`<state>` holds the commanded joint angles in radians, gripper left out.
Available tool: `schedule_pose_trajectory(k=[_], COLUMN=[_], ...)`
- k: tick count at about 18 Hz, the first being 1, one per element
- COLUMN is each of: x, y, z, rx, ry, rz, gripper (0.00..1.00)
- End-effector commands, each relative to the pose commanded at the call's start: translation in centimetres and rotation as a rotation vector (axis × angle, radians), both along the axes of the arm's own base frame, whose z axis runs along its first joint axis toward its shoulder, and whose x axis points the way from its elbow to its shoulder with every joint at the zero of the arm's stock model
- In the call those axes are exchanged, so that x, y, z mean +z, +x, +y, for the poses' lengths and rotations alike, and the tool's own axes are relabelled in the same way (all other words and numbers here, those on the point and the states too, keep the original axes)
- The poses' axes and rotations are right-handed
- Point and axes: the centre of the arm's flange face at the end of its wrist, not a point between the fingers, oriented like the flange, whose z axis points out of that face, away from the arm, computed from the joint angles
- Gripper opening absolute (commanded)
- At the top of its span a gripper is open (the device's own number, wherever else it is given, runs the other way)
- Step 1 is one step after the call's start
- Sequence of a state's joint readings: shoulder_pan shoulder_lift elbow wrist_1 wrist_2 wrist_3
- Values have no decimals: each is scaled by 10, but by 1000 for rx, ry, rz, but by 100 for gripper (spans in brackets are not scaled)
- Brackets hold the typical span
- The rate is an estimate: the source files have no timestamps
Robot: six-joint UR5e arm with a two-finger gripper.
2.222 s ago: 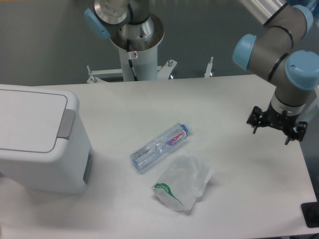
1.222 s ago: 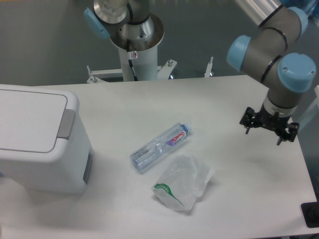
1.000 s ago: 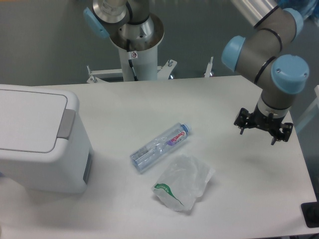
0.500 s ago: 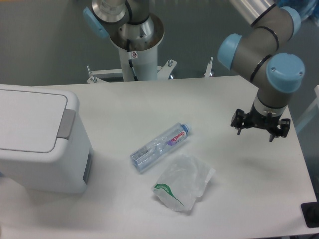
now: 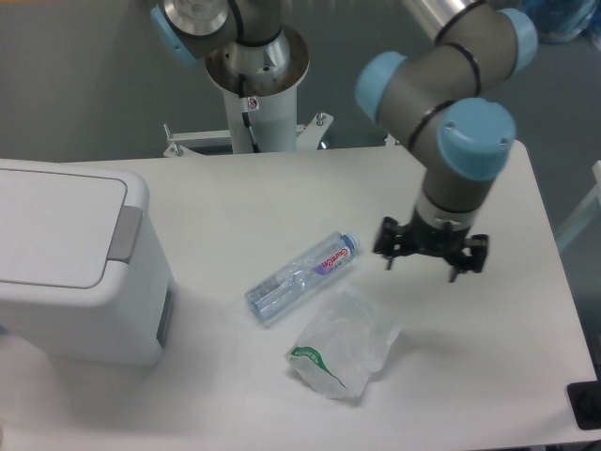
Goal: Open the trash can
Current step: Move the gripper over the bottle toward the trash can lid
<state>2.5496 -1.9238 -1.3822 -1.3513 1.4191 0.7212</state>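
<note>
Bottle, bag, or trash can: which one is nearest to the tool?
The bag, just below-left of the tool. The bottle lies farther left; the trash can sits at the far left.

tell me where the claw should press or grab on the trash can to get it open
Go for the grey push-bar on the right edge of the trash can lid, coming down from above. It is a narrow strip facing up, so pressing with the claw probably suits it better than pinching. The claw is far to the right, above the table, holding nothing.
</note>
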Motion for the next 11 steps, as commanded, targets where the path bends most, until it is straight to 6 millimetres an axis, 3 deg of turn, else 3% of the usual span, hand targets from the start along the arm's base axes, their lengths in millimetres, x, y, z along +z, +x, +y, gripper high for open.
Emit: schedule_pose_trajectory(k=[6, 11], x=[55, 75], y=[33, 73], z=[12, 38], rx=[20, 94], ry=[168, 202], rz=[-37, -72], gripper=[100, 100])
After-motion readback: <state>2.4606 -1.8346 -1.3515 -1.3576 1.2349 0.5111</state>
